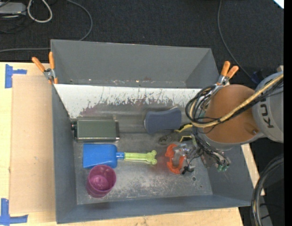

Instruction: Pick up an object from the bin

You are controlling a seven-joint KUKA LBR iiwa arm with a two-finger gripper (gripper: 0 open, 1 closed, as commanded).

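Beside the orange curved thing, the tool

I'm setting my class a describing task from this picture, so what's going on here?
A robot arm reaches into the grey metal bin from the right. Its gripper is low at the bin's right side, right by a small orange-red thing; whether it grips it cannot be told. A blue scoop with a yellow-green handle, a purple cup, a grey block and a dark blue pad lie further left.
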